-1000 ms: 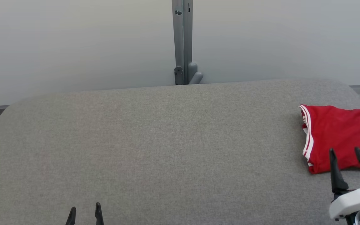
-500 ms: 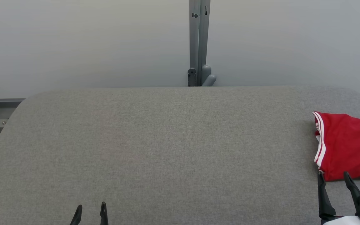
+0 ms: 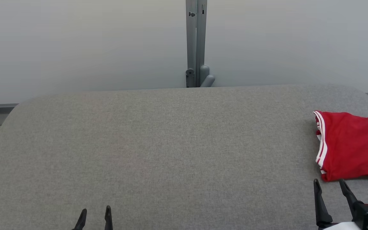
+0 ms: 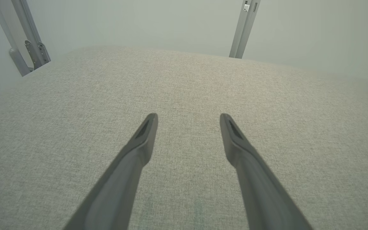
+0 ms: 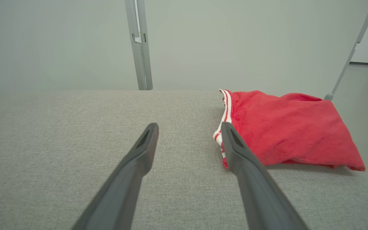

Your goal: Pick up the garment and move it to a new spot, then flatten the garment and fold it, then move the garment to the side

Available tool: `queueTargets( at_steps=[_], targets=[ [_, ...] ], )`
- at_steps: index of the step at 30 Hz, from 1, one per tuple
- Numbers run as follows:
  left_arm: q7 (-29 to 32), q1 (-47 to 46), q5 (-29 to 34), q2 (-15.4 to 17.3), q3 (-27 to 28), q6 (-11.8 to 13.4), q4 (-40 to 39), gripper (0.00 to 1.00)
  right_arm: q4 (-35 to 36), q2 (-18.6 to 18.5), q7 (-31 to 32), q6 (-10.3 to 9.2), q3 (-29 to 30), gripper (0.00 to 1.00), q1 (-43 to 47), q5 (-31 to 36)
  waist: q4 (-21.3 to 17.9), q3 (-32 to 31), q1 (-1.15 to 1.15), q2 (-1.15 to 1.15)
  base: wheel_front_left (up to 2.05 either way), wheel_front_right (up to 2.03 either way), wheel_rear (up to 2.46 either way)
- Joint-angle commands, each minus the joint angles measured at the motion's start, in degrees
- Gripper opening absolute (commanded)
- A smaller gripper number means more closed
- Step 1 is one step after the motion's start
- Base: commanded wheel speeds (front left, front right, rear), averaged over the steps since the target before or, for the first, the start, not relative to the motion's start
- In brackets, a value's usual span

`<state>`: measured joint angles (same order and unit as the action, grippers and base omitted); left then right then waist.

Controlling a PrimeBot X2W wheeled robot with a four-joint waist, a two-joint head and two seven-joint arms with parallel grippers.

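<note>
Red garment (image 3: 353, 145) at right edge of table (image 3: 171, 143)

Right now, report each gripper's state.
Left gripper: open, holding nothing.
Right gripper: open, holding nothing, near the red garment.

The table (image 3: 158, 143) offers a broad bare stretch of grey cloth from its left edge across to the garment (image 3: 353, 145), which lies at the far right. The right gripper (image 3: 328, 182), fingers apart, sits just short of the garment's near edge. The left gripper (image 3: 96, 210) has open cloth ahead. Behind the far edge, a post (image 3: 196, 41) and the wall close off the back.
</note>
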<state>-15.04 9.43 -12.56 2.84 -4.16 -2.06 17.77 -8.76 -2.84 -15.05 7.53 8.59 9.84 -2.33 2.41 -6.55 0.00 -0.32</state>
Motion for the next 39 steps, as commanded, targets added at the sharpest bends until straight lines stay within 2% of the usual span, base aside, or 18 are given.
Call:
queueTargets(
  at_steps=[1,29,31,38,39],
  targets=[
    [-0.15,-0.93,-0.52,0.13,-0.21,0.07,0.28,1.0,-0.2,-0.13,-0.14,-0.07,-0.47,1.0,-0.79,-0.23,0.0,0.07,0.0,0.32,0.0,0.0,0.0],
    [-0.15,-0.92,-0.41,0.13,-0.03,0.16,0.68,1.0,-1.32,-0.14,-0.14,-0.08,-1.0,1.0,-2.11,-1.23,0.42,0.38,0.0,0.32,0.0,0.0,0.0],
    [-0.15,-0.77,-0.69,0.15,-0.09,0.19,0.6,1.0,-1.4,-0.13,-0.14,-0.03,-1.09,1.0,-2.21,-0.9,-2.0,0.4,0.0,0.32,0.0,0.0,0.0],
    [-0.15,-0.79,-0.93,0.14,-0.48,0.58,0.65,1.0,-1.48,-0.16,-0.14,-0.06,-0.92,1.0,-2.08,-0.72,-1.95,0.29,0.0,0.32,0.0,0.0,0.0],
    [-0.15,-0.77,-1.0,0.13,-0.8,-0.01,0.92,1.0,-1.19,-0.15,-0.13,-0.06,-1.29,1.0,-2.12,-0.22,-1.94,0.29,0.0,0.32,0.0,0.0,0.0]
  ],
)
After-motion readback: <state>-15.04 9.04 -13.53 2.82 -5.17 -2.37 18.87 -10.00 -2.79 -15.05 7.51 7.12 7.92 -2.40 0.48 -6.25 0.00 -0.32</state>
